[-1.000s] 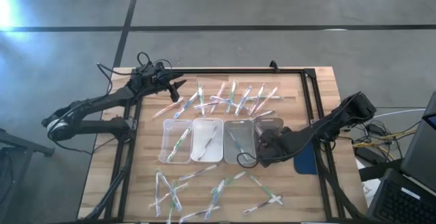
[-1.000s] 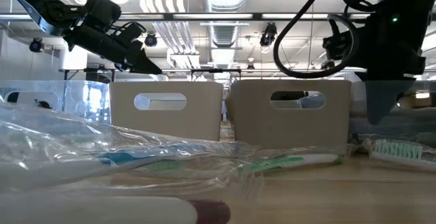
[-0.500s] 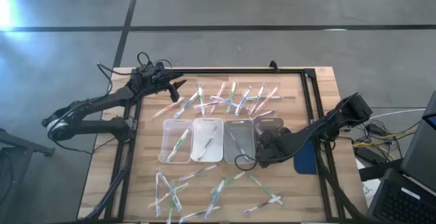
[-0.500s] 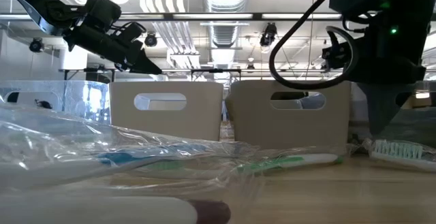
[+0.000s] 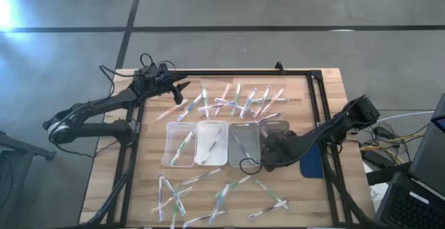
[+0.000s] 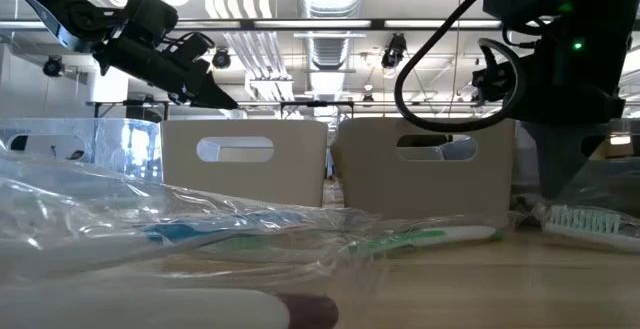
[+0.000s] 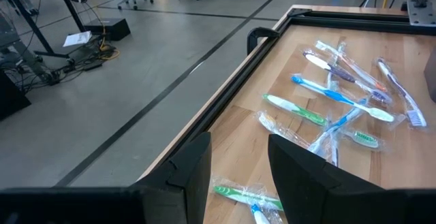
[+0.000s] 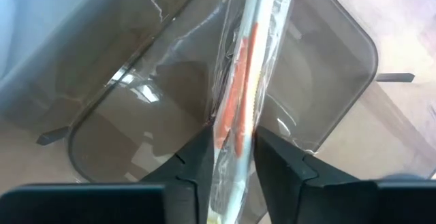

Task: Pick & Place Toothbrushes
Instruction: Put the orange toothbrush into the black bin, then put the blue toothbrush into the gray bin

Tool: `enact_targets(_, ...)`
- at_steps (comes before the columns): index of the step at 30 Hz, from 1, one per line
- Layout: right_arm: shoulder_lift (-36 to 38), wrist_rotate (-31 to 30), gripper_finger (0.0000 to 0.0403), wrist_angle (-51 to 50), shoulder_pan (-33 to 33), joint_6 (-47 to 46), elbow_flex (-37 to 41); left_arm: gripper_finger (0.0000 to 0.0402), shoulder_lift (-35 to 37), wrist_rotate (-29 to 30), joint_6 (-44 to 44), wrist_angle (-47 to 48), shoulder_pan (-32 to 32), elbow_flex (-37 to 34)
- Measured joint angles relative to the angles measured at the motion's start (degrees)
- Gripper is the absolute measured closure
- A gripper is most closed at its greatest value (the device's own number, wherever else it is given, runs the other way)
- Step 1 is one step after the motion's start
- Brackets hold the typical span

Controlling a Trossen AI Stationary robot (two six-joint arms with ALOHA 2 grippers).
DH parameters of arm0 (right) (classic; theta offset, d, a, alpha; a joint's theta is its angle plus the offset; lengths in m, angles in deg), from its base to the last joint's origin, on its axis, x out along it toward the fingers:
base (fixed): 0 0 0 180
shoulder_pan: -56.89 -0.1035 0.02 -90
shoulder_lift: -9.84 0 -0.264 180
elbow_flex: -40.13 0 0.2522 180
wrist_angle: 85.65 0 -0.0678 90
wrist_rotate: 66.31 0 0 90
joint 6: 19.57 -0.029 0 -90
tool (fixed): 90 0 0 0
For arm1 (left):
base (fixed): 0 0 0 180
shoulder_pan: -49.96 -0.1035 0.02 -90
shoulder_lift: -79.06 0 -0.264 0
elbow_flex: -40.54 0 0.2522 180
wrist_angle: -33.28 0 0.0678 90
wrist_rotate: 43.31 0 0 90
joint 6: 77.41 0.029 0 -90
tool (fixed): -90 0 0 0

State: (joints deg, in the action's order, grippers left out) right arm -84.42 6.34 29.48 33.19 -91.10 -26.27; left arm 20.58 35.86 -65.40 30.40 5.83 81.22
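Right arm pose: I see it reaching in low from the counter's [image 5: 327, 83] right edge, its right gripper [image 5: 271, 152] over the rightmost tray [image 5: 276, 127].
Right fingers: opening, letting go of a wrapped toothbrush with orange accents [image 8: 238, 94], which runs out ahead of them above the tray's smoky floor in the right wrist view.
Left arm pose: stretched along the far left corner, left gripper [image 5: 182, 94] raised off the wood.
Left fingers: [image 7: 194, 169] released, nothing between them.
Far pile of toothbrushes [image 5: 236, 100]: just ahead of the left fingers.
Near pile of toothbrushes [image 5: 215, 194]: behind the right fingers, on the counter's near edge.
Other trays [image 5: 201, 143]: beside the right fingers, each holding a brush.
Writing: none I can read.
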Motion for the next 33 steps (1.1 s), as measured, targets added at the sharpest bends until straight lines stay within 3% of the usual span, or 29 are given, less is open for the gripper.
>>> enact_targets(10,1.27,2.13,0.0252,-0.15,0.04,1.19,0.09,0.025,0.0,-0.02,-0.02,-0.01,0.04,0.0)
enact_targets(21,4.63,2.26,0.0234,-1.52,0.04,1.5,-2.05,0.025,0.0,0.0,-0.02,0.01,0.04,0.0)
enact_targets(33,7.05,-0.56,0.0288,-5.11,0.14,8.46,-8.58,0.025,0.0,0.0,0.0,0.01,-0.01,0.0)
